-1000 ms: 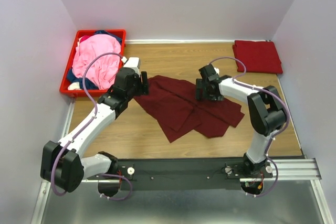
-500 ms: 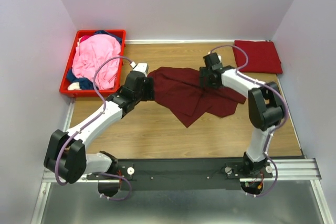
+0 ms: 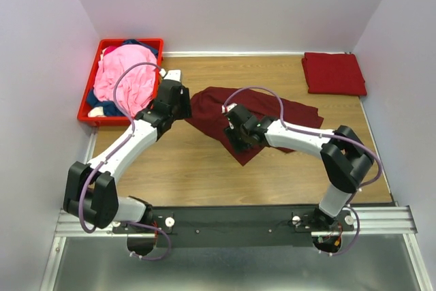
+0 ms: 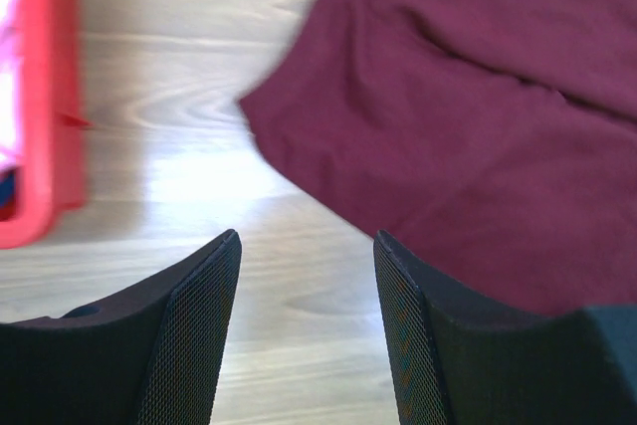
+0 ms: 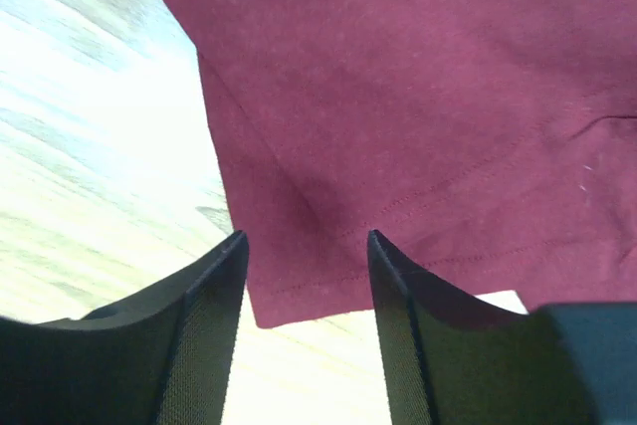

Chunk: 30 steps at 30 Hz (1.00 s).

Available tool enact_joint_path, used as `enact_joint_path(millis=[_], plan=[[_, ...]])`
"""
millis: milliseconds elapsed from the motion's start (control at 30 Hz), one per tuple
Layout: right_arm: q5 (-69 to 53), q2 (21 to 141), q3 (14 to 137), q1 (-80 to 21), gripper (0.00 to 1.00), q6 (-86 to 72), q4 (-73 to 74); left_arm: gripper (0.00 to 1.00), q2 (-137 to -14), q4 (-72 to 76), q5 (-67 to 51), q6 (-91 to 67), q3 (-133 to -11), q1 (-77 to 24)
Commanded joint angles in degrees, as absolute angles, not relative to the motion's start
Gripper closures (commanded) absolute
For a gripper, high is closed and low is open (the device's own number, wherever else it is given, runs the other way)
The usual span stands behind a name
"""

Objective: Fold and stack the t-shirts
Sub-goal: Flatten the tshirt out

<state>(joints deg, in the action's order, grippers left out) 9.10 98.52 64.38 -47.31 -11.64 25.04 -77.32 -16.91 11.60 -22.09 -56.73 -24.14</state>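
Note:
A dark maroon t-shirt lies crumpled on the wooden table, also in the left wrist view and the right wrist view. My left gripper is open and empty at the shirt's left edge, over bare wood. My right gripper is open and empty over the shirt's near hemmed corner. A folded red t-shirt lies at the back right. Pink and navy shirts sit in the crate.
A rigid red plastic crate stands at the back left, its wall in the left wrist view. Walls close in left, back and right. A metal rail runs along the near edge.
Both grippers have let go of the maroon shirt. My right gripper swung from the shirt's far right edge to its near corner. My left gripper barely moved.

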Motion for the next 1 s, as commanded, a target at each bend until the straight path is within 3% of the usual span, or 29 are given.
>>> enact_joint_path(millis=[0, 100, 200, 367, 767, 967], plan=[[10.5, 101.5, 64.3, -47.6, 0.43, -10.6, 25.7, 0.36, -75.2, -19.0, 15.5, -19.9, -56.3, -23.0], [10.8, 102.5, 64.9, -47.6, 0.48, -10.1, 25.7, 0.36, -74.1, -18.3, 16.5, -19.7, -54.6, -22.9], [11.4, 103.7, 65.0, -47.6, 0.62, -9.8, 25.7, 0.36, -74.2, -18.1, 16.5, -19.7, -54.0, -22.9], [12.7, 104.2, 64.7, -47.6, 0.63, -10.0, 25.7, 0.36, -74.7, -18.1, 16.0, -19.6, -54.8, -22.7], [16.2, 103.2, 64.7, -47.6, 0.99, -9.7, 25.8, 0.37, -74.5, -17.8, 14.6, -19.5, -54.4, -22.7], [14.1, 101.5, 65.7, -48.4, 0.99, -10.0, 26.5, 0.36, -74.3, -17.9, 15.0, -19.4, -54.2, -22.7]])
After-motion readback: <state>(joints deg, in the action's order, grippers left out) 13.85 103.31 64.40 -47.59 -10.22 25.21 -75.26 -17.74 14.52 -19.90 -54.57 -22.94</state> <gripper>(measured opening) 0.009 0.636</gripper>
